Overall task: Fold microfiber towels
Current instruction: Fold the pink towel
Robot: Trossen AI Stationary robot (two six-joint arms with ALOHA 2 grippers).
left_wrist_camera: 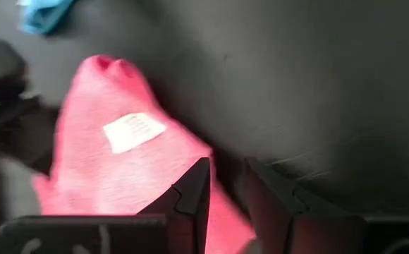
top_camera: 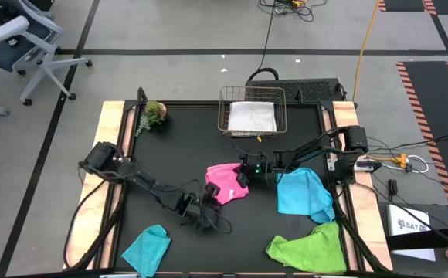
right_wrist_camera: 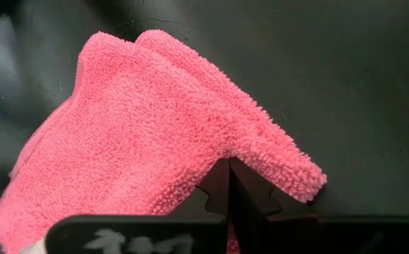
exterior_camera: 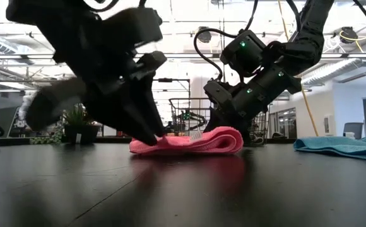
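**Desk:** How far along is the folding?

**Caption:** The hot pink microfiber towel (top_camera: 225,184) is seen doubled over near the middle of the black table (top_camera: 185,147), pinched between both arms. One white folded towel (top_camera: 252,117) is already laid in the wire basket (top_camera: 225,108) at the far edge. The sky blue towel (top_camera: 304,193), the lime green towel (top_camera: 309,249) and the small teal towel (top_camera: 147,247) are left crumpled toward the right and near edges.

**Desk:** And the claws?

**Caption:** The right gripper (right_wrist_camera: 227,185) is clamped tight on the pink towel's fold; the left gripper (left_wrist_camera: 227,185) is held narrow at its opposite edge, though whether cloth is caught cannot be told.

**Desk:** What differs between views?

**Caption:** A white label (left_wrist_camera: 134,131) is shown by the left wrist view and the low view; the fold's rounded thickness only by the low view.
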